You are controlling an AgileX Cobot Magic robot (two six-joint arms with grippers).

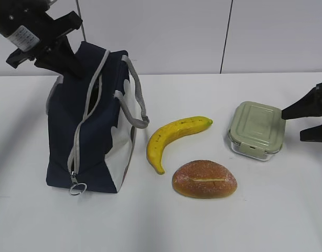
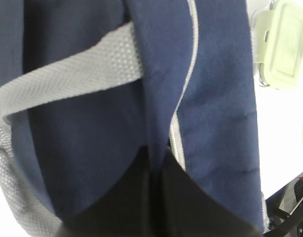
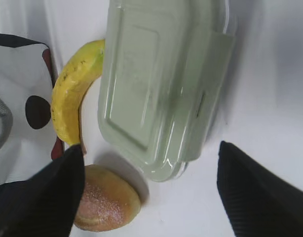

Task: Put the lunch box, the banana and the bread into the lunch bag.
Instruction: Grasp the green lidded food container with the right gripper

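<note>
The navy lunch bag (image 1: 82,131) stands at the left with its zipper open along the top. My left gripper (image 1: 72,65) is shut on the bag's upper edge; in the left wrist view its dark fingers (image 2: 191,207) pinch navy fabric (image 2: 215,89) beside the zipper. The yellow banana (image 1: 174,139) lies right of the bag, and the bread (image 1: 204,179) lies in front of it. The green-lidded lunch box (image 1: 256,130) sits further right. My right gripper (image 1: 307,121) is open just right of the box, empty; the box (image 3: 166,84) lies ahead of its spread fingers (image 3: 260,192).
A grey strap handle (image 2: 67,74) crosses the left wrist view, and another (image 1: 137,100) hangs on the bag's right side. A metal ring pull (image 1: 77,188) lies at the bag's front foot. Bare white table (image 1: 266,210) lies in front of the objects.
</note>
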